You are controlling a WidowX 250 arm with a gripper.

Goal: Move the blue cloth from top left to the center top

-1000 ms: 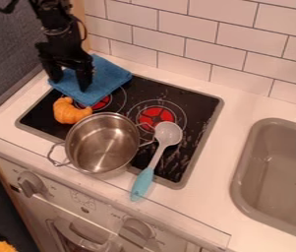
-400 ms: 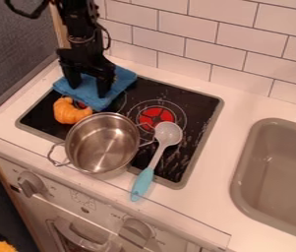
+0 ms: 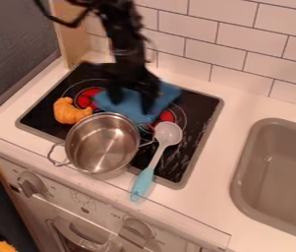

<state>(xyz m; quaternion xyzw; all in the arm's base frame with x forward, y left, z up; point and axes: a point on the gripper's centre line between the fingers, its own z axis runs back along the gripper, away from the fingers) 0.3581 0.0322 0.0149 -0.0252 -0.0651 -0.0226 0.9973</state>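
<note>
- White bench [image 3: 210, 173] in front of the hob: the blue-handled spoon with a pale, rounded head [image 3: 156, 158] reaches over this edge. A nudge to its head could swing the handle or tip it off.
- Shiny steel pot with wire handles [image 3: 104, 145], on the near part of the hob: the cloth's front corner is right by its rim, touching or not I cannot tell. A low sweep could snag the rim or far handle and turn the pot.
- Orange, lumpy toy [image 3: 70, 111], just beside the pot: it sits on the left, so only a swing back that way would threaten it.
- Blue, soft square cloth [image 3: 167, 95], behind the pot on the black glass hob [image 3: 198, 105], spanning between the two red burner rings: uneven drag could fold it or leave a corner trailing.
- Black two-finger claw [image 3: 132, 104], over the cloth: its fingers are spread, with cloth between and around them and no clear pinch. Sliding like this could leave the cloth short of the centre top.
</note>
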